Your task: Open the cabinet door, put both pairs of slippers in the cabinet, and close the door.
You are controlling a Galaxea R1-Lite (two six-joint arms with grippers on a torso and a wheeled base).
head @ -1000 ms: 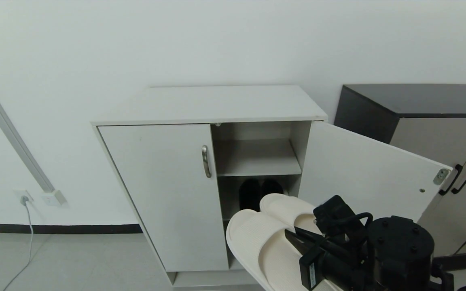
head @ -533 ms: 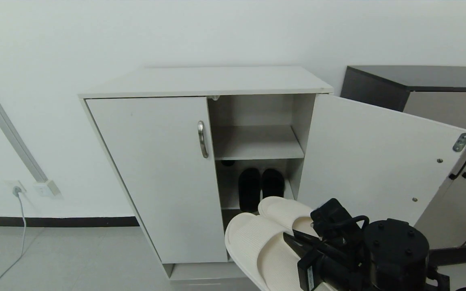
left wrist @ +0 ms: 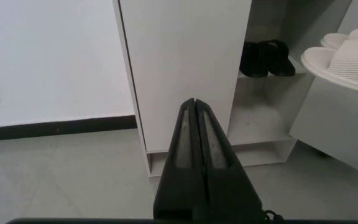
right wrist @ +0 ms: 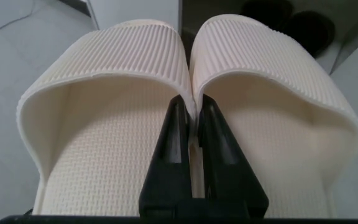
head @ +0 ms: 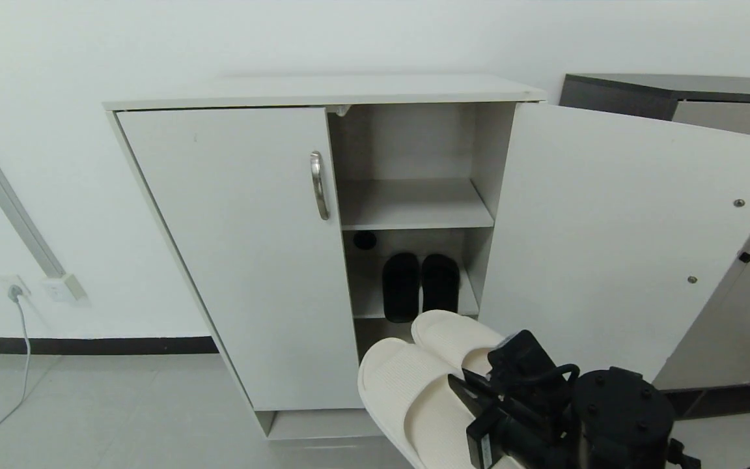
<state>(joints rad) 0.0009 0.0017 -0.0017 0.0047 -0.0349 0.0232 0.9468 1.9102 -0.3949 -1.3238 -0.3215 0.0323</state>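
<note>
The right gripper (right wrist: pixel 191 109) has its fingers (right wrist: pixel 174 134) drawn narrow, pinching the touching inner walls of a pair of white slippers (right wrist: pixel 123 93) between them. The pair sits side by side, toes pointing at the cabinet (head: pixel 323 91), just in front of its open half and at about the height of its lowest compartment. In the head view the arm covers the heel ends of the pair, and the right wrist view cuts them off too.

The cabinet's right door (head: pixel 609 228) is swung wide, showing its inner face with two small screw heads; its handle is out of sight on the far side. The left door (head: pixel 232 247) is shut, with a metal handle (head: pixel 318 185) near its inner edge, and it hides that half of the inside.

A pair of black slippers (head: pixel 420 286) lies on the cabinet's middle shelf, under the upper shelf (head: pixel 414 205). The white toes come right up to its near ends in the head view. A small dark round spot (head: pixel 364 240) just under the upper shelf is too dim to make out.

The left gripper (left wrist: pixel 194 106) hangs low in front of the cabinet's shut door, above the floor (head: pixel 121 404), its fingers pressed flat together with nothing between them.

Right of the cabinet stands a dark cabinet (head: pixel 707 91), mostly behind the open door and cut off at the picture's edge. Left of the cabinet, a wall socket (head: pixel 56 286) and a cable (head: pixel 20 339) sit low on the wall.
</note>
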